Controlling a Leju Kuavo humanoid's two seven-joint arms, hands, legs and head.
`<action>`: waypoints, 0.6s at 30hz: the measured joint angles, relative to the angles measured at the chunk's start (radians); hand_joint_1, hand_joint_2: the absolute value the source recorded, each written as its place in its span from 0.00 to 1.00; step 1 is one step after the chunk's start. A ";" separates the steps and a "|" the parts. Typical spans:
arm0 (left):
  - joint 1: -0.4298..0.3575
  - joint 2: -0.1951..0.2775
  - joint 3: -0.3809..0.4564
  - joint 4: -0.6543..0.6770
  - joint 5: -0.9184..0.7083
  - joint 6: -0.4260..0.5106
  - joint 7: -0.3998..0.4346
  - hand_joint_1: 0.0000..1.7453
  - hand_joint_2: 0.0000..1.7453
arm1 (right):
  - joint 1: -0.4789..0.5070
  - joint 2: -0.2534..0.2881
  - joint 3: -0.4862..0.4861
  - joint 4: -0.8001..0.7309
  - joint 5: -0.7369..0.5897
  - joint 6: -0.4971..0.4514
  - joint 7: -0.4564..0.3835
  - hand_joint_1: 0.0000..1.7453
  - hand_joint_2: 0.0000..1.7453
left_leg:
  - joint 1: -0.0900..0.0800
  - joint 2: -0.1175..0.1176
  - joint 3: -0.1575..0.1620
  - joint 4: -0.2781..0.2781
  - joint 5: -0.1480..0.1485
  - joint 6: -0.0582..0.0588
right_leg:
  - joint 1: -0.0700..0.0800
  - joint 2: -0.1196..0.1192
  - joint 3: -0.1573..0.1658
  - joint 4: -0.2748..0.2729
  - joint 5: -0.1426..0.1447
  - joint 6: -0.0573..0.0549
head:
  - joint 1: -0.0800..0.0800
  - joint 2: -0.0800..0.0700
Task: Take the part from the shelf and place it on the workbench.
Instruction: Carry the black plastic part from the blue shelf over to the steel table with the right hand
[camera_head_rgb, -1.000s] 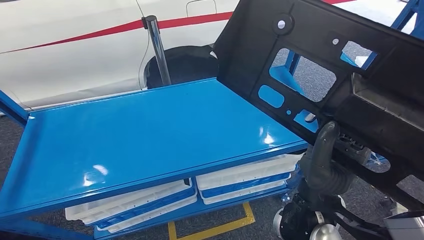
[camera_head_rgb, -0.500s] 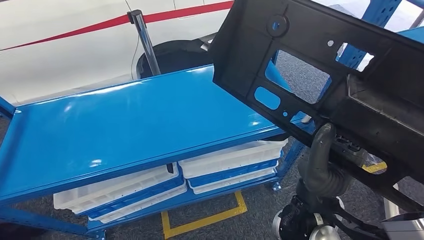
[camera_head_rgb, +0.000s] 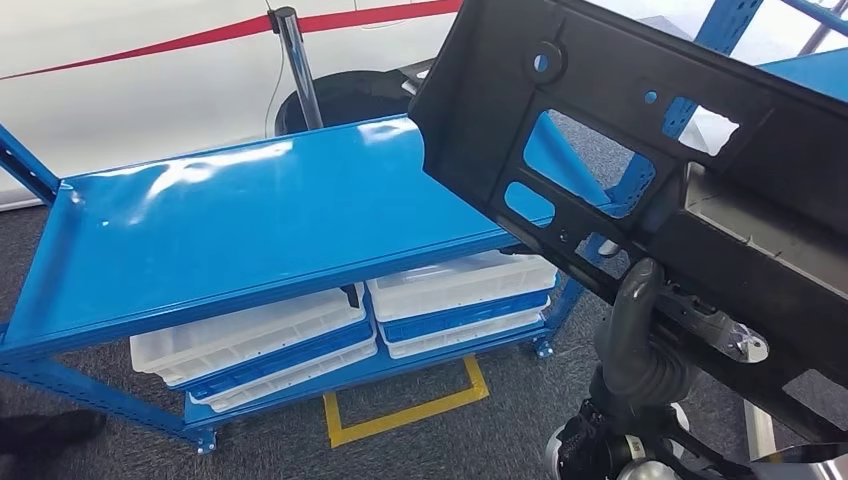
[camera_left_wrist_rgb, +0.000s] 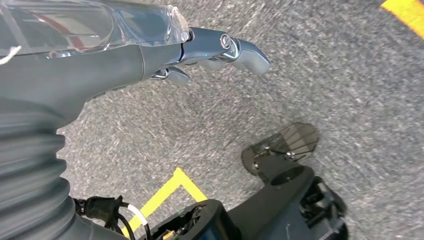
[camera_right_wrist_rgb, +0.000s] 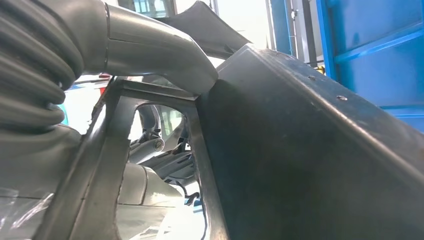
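The black part (camera_head_rgb: 640, 150) is held by the right hand (camera_right_wrist_rgb: 165, 60), the left hand (camera_left_wrist_rgb: 215, 50) hangs with fingers apart and empty, and white crates (camera_head_rgb: 455, 290) lie on the lower shelf (camera_head_rgb: 300, 400).

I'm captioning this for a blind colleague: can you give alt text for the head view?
A large black part with cut-outs, gripped by the right robot hand, is held above the edge of a bare blue workbench. White trays sit underneath.

Bright overhead light glares on the blue shelf top (camera_head_rgb: 250, 230); the carpet (camera_left_wrist_rgb: 325, 75) looks motion-blurred.

white trays (camera_head_rgb: 455, 285) under blue top | yellow floor tape (camera_head_rgb: 400, 418) | chrome post (camera_head_rgb: 295, 60) | white car (camera_head_rgb: 120, 80)
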 joint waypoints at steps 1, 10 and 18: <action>0.000 -0.001 0.000 0.000 -0.003 0.002 0.000 0.00 1.00 | 0.000 0.000 0.002 0.000 0.003 0.001 0.000 1.00 1.00 | -0.002 0.000 -0.011 0.007 0.006 -0.004 | 0.002 -0.002 0.062 -0.079 0.003 -0.003 | 0.000 0.000; 0.008 -0.006 -0.003 0.000 -0.013 0.005 -0.002 0.00 1.00 | -0.008 -0.008 0.027 -0.004 0.049 0.014 0.048 1.00 1.00 | 0.020 -0.015 -0.104 0.221 -0.112 -0.063 | 0.005 -0.008 0.140 -0.248 -0.008 -0.073 | -0.006 0.000; 0.012 -0.008 -0.005 0.000 -0.012 0.005 -0.014 0.00 1.00 | -0.009 -0.011 0.047 -0.004 0.114 0.013 0.093 1.00 1.00 | 0.035 0.024 0.045 0.040 -0.046 -0.072 | 0.003 -0.047 0.115 -0.244 0.007 -0.048 | -0.005 0.000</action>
